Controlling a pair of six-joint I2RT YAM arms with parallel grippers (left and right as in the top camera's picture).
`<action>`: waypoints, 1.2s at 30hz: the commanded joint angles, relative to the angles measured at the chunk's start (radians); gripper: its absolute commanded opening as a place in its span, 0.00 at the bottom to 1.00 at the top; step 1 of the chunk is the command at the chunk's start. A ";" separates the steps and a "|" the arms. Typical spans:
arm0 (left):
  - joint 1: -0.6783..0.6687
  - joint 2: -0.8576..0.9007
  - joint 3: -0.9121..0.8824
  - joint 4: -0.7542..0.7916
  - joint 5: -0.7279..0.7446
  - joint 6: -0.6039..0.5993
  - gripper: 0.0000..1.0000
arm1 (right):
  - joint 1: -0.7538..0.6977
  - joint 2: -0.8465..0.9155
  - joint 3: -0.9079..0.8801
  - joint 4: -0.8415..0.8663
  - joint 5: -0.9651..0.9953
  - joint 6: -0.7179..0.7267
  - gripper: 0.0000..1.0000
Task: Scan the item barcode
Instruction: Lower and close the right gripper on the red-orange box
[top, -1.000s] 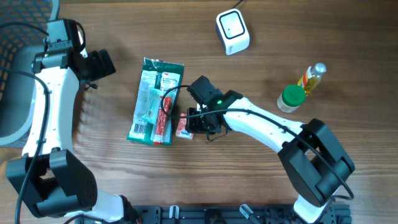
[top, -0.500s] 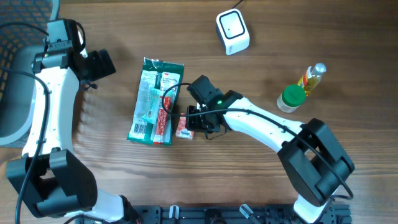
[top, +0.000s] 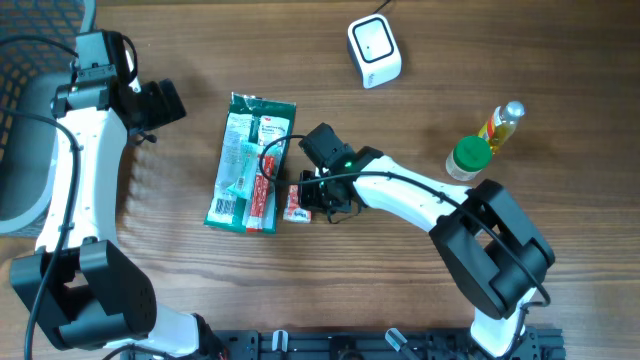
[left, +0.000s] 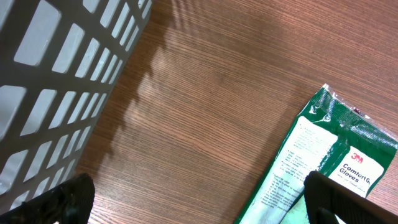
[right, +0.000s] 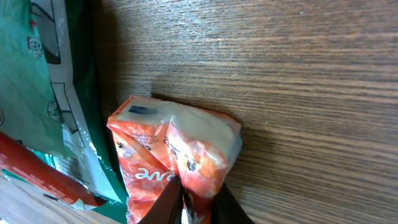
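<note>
Checkout station: barcode scanner (top: 374, 50), packaged goods (top: 295, 204)

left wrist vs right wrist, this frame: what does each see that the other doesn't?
Left wrist only: the grey slatted basket at the left, and the left end effector open, fingers wide apart, holding nothing.
Right wrist only: the orange packet, pinched at its near edge by the right end effector, and a red pack at lower left.
Both: the wooden table and the green glove pack. Its printed label is readable only in the left wrist view.
</note>
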 joint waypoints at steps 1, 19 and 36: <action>0.003 -0.002 0.007 0.002 0.008 -0.002 1.00 | -0.030 0.045 -0.015 -0.019 0.055 -0.080 0.12; 0.003 -0.002 0.007 0.002 0.008 -0.002 1.00 | -0.085 0.017 0.001 0.010 -0.011 -0.179 0.27; 0.003 -0.002 0.007 0.002 0.008 -0.002 1.00 | -0.085 -0.032 0.051 -0.084 -0.049 -0.253 0.63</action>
